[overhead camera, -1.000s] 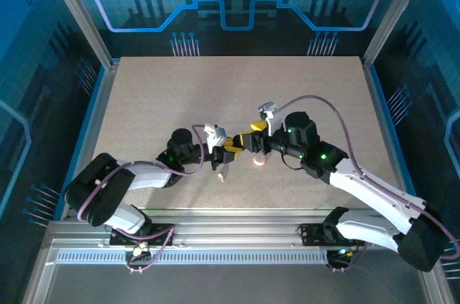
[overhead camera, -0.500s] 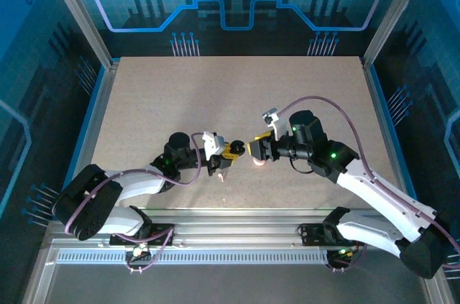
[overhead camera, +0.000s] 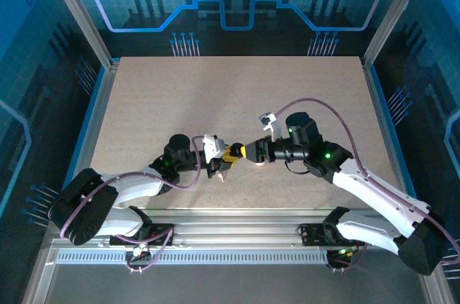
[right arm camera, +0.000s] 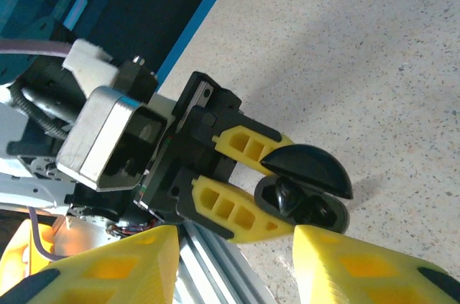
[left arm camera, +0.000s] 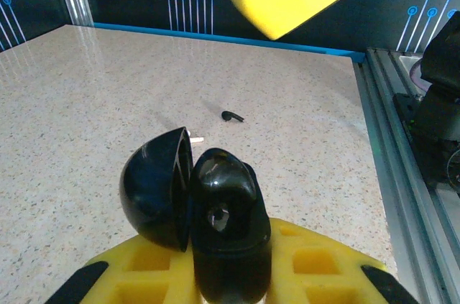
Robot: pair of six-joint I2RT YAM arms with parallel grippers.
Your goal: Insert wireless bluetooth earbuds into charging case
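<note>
My left gripper (left arm camera: 230,269) is shut on the black charging case (left arm camera: 226,210), held upright with its lid (left arm camera: 153,189) swung open to the left. In the right wrist view the case (right arm camera: 305,207) sits between the left arm's yellow fingers (right arm camera: 230,210), and a black earbud (right arm camera: 286,195) rests in one socket. My right gripper (right arm camera: 236,238) hovers just in front of the case, open, with nothing between its fingers (right arm camera: 366,264). From above, the left gripper (overhead camera: 228,154) and right gripper (overhead camera: 252,152) nearly meet. Another black earbud (left arm camera: 231,116) and a whitish earbud (left arm camera: 195,141) lie on the table.
A pink puck (overhead camera: 257,163) lies on the table under the right gripper. A small whitish piece (overhead camera: 221,177) lies near the left gripper. The metal rail (left arm camera: 392,139) borders the speckled table (overhead camera: 215,95) on the right of the left wrist view.
The right gripper pulled back from the left one, narrowed its jaws, then edged close again. The left arm shifted slightly sideways and keeps its hold on the case.
</note>
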